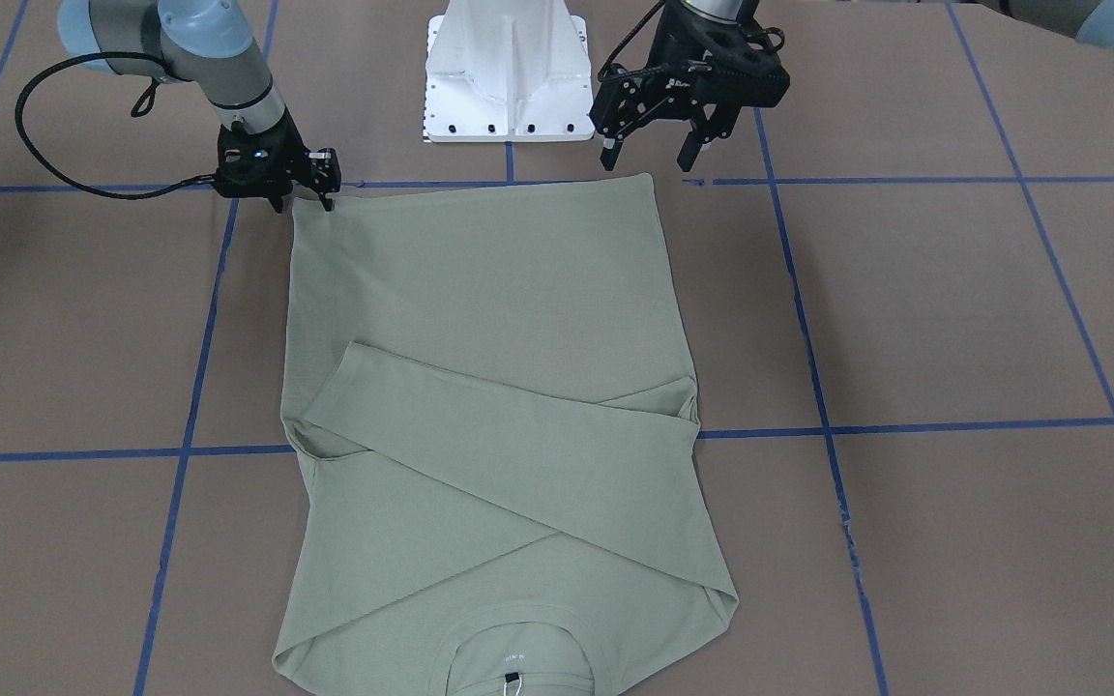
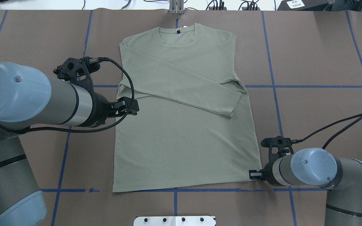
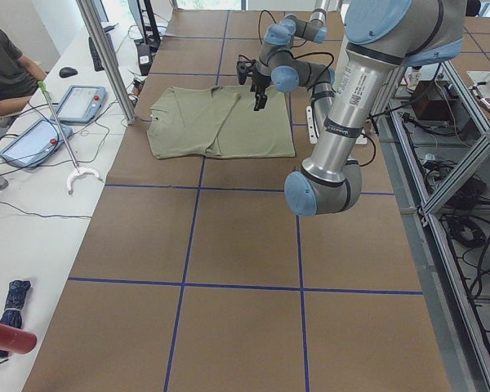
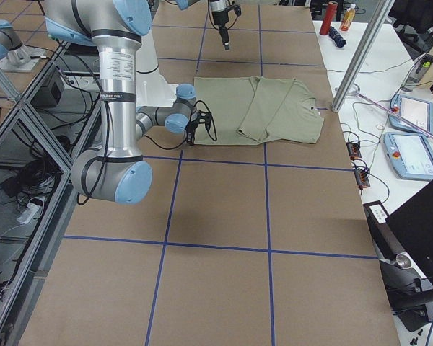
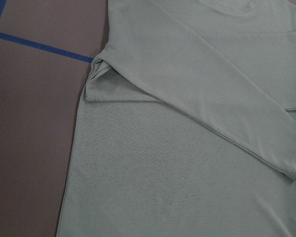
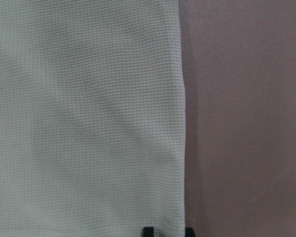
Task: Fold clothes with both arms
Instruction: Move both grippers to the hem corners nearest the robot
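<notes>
Shirt collar (image 1: 518, 650) partly beyond bottom edge

Robotics lab: taped grid table (image 3: 229, 237), teach pendants (image 3: 80, 104).

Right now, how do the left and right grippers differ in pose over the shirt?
Height: the left gripper hangs well above the shirt, while the right gripper sits low, almost at the table. Place: the left gripper looks down on the shirt's side edge, while the right gripper is at a hem corner. Shared: both show their fingers apart.
</notes>
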`<state>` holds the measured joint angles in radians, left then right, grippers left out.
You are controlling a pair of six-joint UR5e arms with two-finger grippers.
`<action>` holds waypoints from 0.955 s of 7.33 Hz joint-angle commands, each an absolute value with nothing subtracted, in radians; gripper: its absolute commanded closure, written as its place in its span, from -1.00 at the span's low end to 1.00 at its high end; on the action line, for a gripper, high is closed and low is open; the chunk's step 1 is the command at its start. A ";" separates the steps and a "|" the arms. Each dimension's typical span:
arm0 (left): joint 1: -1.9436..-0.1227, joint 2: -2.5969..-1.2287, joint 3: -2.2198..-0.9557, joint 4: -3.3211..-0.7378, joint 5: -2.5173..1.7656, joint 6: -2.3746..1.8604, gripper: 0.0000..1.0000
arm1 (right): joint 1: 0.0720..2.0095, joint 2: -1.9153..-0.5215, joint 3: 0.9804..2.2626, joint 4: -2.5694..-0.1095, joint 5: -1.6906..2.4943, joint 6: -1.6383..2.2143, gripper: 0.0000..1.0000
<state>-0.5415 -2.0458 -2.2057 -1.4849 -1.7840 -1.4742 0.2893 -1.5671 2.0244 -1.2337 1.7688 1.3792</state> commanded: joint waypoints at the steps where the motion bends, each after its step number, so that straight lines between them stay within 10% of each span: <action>1: -0.540 -2.046 -2.200 -1.485 -1.784 -1.474 -1.00 | 0.290 -1.566 2.022 -1.233 1.770 1.379 1.00; 7: -0.237 -1.830 -2.143 -1.706 -1.681 -1.748 -1.00 | 0.317 -1.582 2.121 -1.223 1.784 1.422 1.00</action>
<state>-0.3237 -1.8588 -2.1472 -1.6827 -1.7148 -1.6756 0.3048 -1.5771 2.0976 -1.2265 1.7742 1.4216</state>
